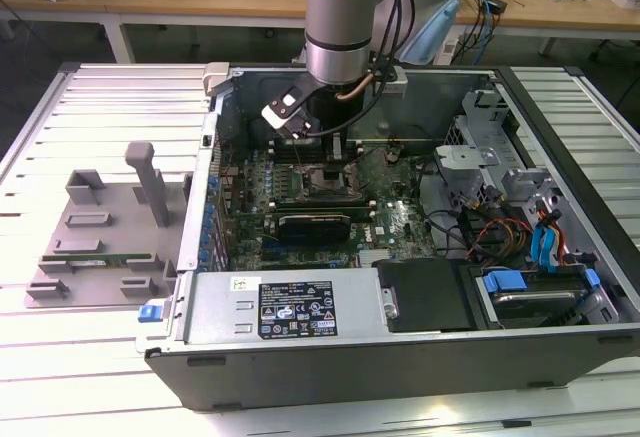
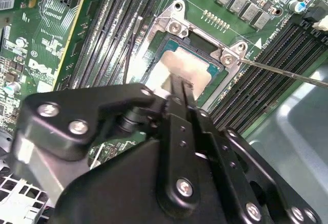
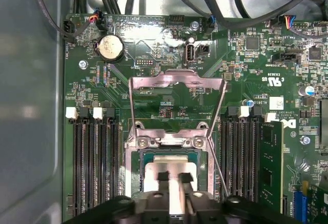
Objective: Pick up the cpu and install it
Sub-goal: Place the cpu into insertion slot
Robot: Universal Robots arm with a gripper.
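Observation:
The cpu (image 3: 154, 175), a silver-grey plate with a thin green rim, lies flat inside the black-framed socket (image 3: 134, 183) on the green motherboard. It is also seen in the second wrist view (image 2: 197, 67). My gripper (image 3: 174, 178) hangs straight over it, deep in the open computer case (image 1: 190, 247). Its two thin black fingertips (image 3: 163, 176) stand a narrow gap apart over the plate's middle, inside the plate's edges rather than on them. In the second wrist view the gripper (image 2: 180, 88) comes down onto the plate's top. The exterior view shows the gripper (image 1: 322, 157) just above the socket.
The socket's metal load plate (image 3: 177, 83) stands raised, and its thin lever rod (image 2: 287, 73) sticks out sideways. Black memory slots flank the socket, one holding a green memory stick (image 3: 270, 167). Cables and drive bays (image 1: 520, 207) crowd the exterior view's right. A grey fixture tray (image 1: 100, 237) lies outside the case.

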